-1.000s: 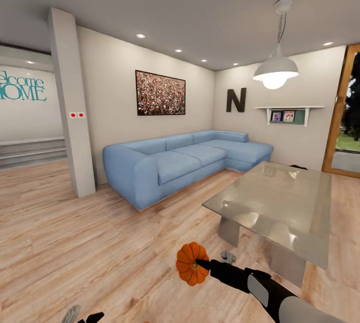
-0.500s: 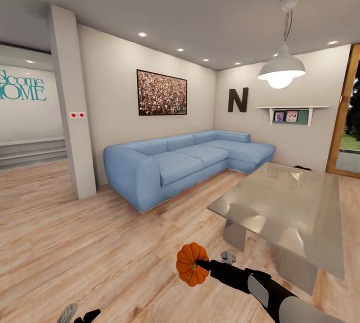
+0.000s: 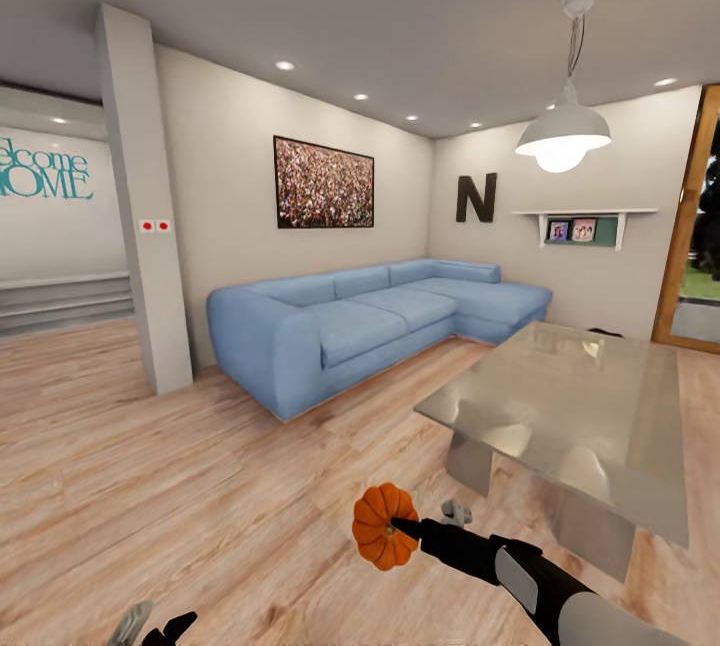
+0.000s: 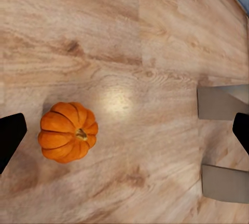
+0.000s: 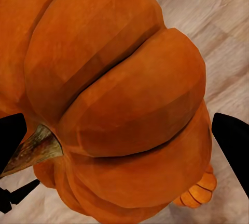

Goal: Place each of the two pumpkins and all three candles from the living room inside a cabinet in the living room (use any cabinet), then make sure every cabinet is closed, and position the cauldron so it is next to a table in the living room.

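Right gripper (image 3: pixel 400 529): clamped on a pumpkin (image 3: pixel 384 526), carried above the floor at 6 o'clock in the head view.
Left gripper (image 4: pixel 124 130): fingers apart, empty.
Second pumpkin (image 4: pixel 68 131): lying on the floor.
Advice: keep the clamp firm while travelling; ribbed, rounded skin may slip.
Table (image 3: pixel 570 406): glossy glass top, grey block legs, 4 o'clock.
Floor (image 3: pixel 200 486): pale wood planks.
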Controlling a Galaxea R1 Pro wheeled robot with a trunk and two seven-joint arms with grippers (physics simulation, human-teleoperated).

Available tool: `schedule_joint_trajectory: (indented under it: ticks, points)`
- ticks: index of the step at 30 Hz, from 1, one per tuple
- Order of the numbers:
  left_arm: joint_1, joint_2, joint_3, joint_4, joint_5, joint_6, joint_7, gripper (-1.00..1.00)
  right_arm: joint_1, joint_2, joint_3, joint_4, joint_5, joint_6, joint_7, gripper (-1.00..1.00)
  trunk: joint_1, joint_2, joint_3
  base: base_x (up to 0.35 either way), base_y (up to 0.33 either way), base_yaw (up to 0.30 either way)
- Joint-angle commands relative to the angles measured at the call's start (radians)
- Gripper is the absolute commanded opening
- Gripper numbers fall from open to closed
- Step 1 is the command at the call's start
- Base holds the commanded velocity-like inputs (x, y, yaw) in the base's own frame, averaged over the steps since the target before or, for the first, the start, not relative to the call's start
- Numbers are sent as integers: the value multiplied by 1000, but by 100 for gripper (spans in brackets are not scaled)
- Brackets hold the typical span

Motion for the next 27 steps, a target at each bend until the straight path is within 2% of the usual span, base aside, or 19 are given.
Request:
schedule_joint_trajectory:
  ticks: [1, 10, 15, 19, 23, 27]
  points:
    - [-2, 1, -1, -3, 9, 4, 0, 100, -1, -1, 3, -2, -11, 9, 0, -100, 4, -8, -4, 0, 0, 0]
    - [-17, -4, -1, -9, 9, -42, 0, 100, -1, 1, 6, -23, -10, 4, 21, -100, 38, -71, -33, 0, 0, 0]
    - [-30, 0, -1, -11, 9, -54, 0, 100, -1, -2, 30, -181, 9, 16, 50, -100, 57, -106, -48, 0, 0, 0]
    - [-57, 3, -1, -11, 9, -56, 1, 100, -1, -2, 37, -300, 14, 58, 48, -100, 73, -134, -61, 0, 0, 0]
    - [-66, 2, 0, -9, 9, -59, 3, 100, -1, -1, 39, -337, 15, 72, 45, -100, 88, -162, -73, 0, 0, 0]
    - [-67, -2, -1, -3, 9, -104, 3, 100, -1, 0, 39, -342, 16, 68, 47, -100, 103, -190, -86, 0, 0, 0]
